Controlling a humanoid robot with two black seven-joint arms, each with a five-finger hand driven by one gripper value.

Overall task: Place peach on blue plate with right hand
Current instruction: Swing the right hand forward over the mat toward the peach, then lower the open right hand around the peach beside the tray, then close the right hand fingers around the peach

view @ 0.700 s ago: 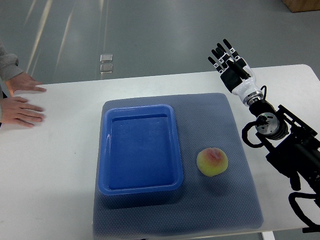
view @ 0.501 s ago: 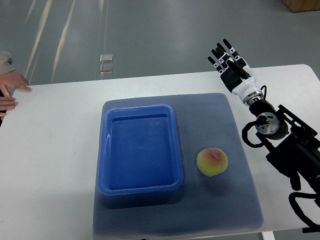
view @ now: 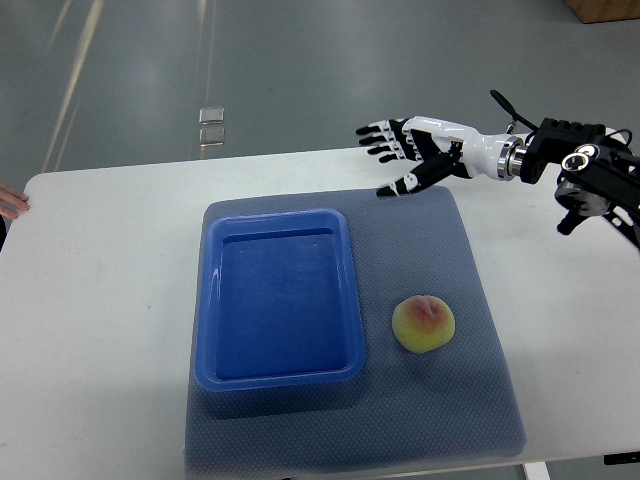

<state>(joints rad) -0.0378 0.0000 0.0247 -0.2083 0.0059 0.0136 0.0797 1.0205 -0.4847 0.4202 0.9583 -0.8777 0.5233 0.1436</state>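
Observation:
A yellow-pink peach (view: 424,323) lies on the grey mat (view: 440,250), just right of the blue plate (view: 281,300), a deep rectangular tray with nothing in it. My right hand (view: 402,155) reaches in from the right edge and hovers over the mat's far edge, well beyond the peach. Its fingers (view: 378,141) are spread and hold nothing. The left arm does not show.
The mat lies on a white table (view: 100,320). A person's fingertips (view: 10,203) rest at the table's far left edge. Two small clear squares (view: 211,125) lie on the floor beyond the table.
My right arm has swung from the table's right side to reach left over the mat's far edge. The person's hands have pulled back off the table to the left.

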